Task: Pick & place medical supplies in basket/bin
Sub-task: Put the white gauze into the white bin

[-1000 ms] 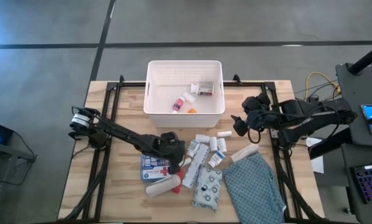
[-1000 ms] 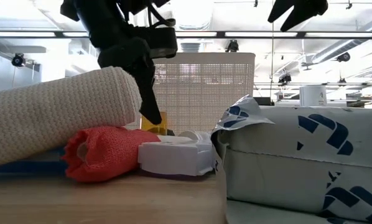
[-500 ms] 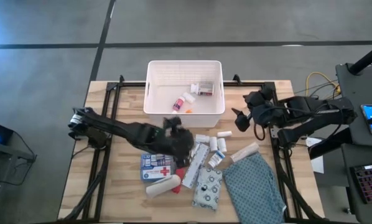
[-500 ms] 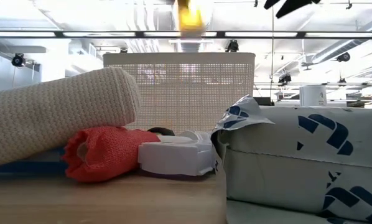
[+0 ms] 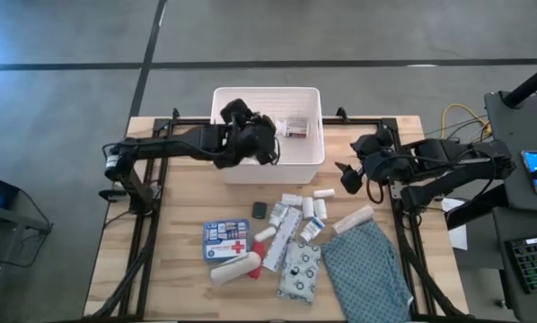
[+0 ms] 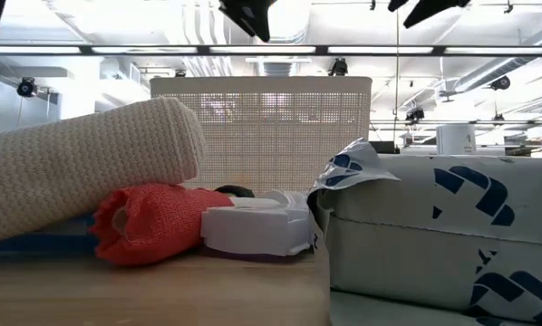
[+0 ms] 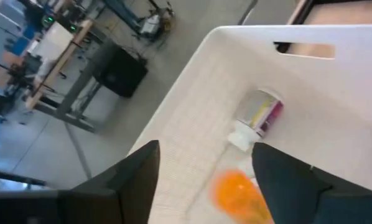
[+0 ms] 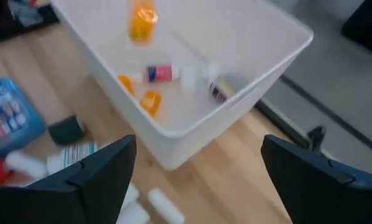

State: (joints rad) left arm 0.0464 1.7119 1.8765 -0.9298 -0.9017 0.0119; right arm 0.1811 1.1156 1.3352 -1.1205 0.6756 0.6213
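While both arms' fingers stand apart, an orange vial (image 8: 142,20) falls clear above the basket (image 5: 315,154) rim.

Overhead, table-level and both wrists, basket (image 5: 224,170) shared.

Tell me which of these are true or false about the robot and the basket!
1. The left hand is over the white basket. True.
2. The blue first-aid box is inside the basket. False: it lies on the table, in front of the basket.
3. An orange vial is in the air above the basket. True.
4. The right hand holds a bottle. False: it is open and empty, right of the basket.
5. The teal cloth covers the basket. False: it lies on the table.
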